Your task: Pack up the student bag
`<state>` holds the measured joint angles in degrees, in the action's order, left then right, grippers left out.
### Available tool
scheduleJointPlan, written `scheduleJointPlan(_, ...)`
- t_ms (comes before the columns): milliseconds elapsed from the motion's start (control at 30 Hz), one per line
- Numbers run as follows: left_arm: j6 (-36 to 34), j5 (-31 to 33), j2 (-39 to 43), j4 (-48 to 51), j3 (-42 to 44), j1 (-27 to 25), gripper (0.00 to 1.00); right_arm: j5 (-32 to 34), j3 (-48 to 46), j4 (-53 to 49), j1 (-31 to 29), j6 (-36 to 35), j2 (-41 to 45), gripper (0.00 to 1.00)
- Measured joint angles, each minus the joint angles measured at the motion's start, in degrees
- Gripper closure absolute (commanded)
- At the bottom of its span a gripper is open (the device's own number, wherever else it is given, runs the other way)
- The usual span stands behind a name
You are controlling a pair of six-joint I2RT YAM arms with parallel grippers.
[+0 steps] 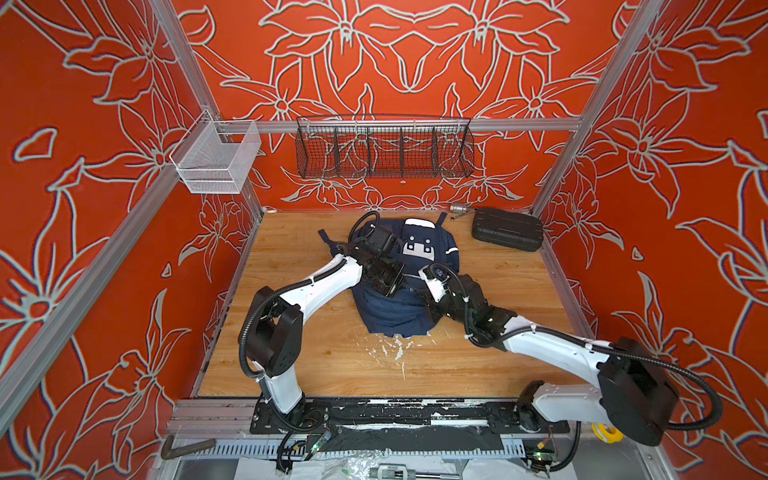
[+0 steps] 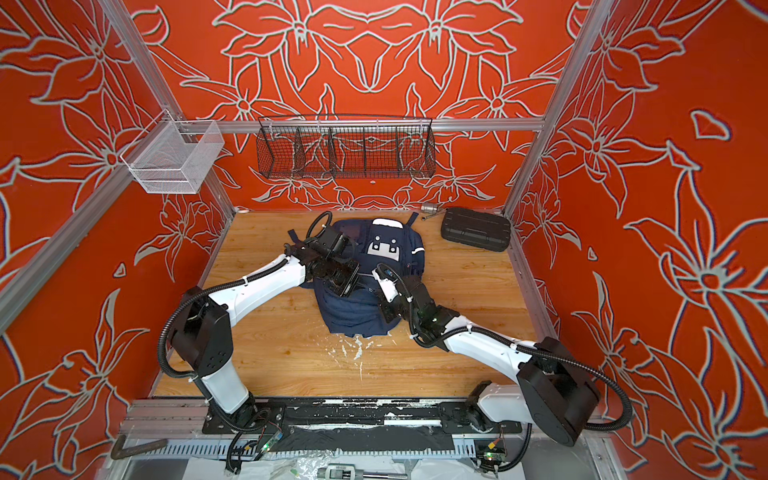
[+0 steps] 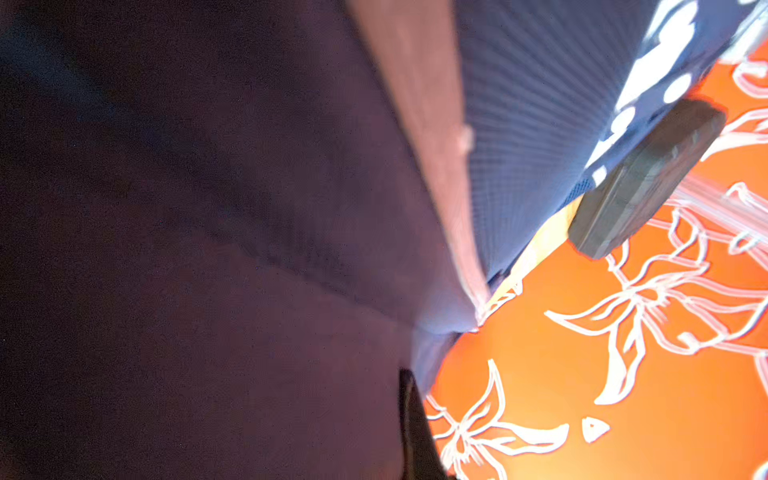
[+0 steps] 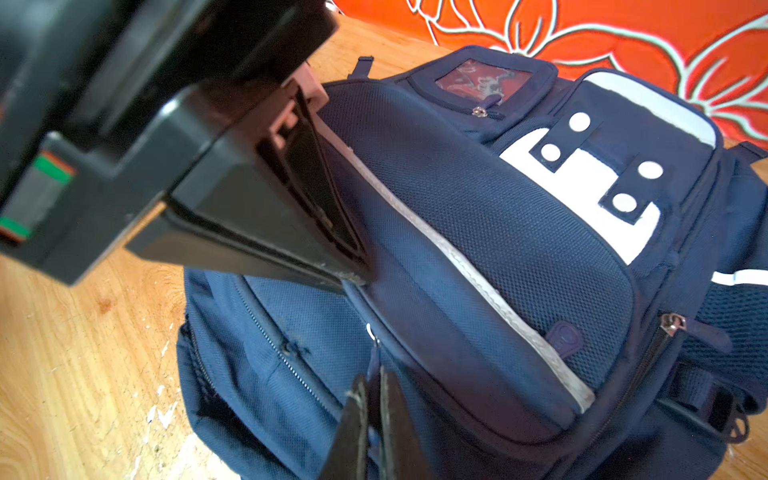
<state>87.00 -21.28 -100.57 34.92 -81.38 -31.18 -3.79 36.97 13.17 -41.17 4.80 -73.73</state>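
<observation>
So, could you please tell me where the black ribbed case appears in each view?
Both top views: black case at the table's far right corner, right of the student bag.
Left wrist: blurred, dark slab beyond the bag's edge.
Right wrist: not in it.
Shared landmark: the bag's white dotted patch.

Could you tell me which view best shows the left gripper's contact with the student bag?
The right wrist view: the left gripper appears side-on, jaws shut, tips pressed into the student bag fabric. Both top views show it only from above; the left wrist view is mostly blurred fabric.
</observation>
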Motion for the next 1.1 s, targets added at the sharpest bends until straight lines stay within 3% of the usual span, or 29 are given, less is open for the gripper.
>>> scheduleJointPlan(233,-0.9,-1.5,0.5,-0.4,0.8,1.0,1.0,3.7,0.4,-1.0,-0.5,0.1,0.2,1.0)
scheduleJointPlan(433,-2.8,-7.1,2.8,-2.3,3.3,4.2,1.0,5.3,0.3,-1.6,0.0,-0.3,2.7,1.0)
scheduleJointPlan(867,-8.9,-15.0,6.5,-1.4,6.3,11.2,1.0,3.2,-1.0,-3.9,9.6,-1.6,5.2,1.0)
scheduleJointPlan(1100,-12.4,-18.6,6.6,-0.9,6.4,11.4,1.0,1.2,-1.0,-3.1,12.2,-1.3,3.5,1.0)
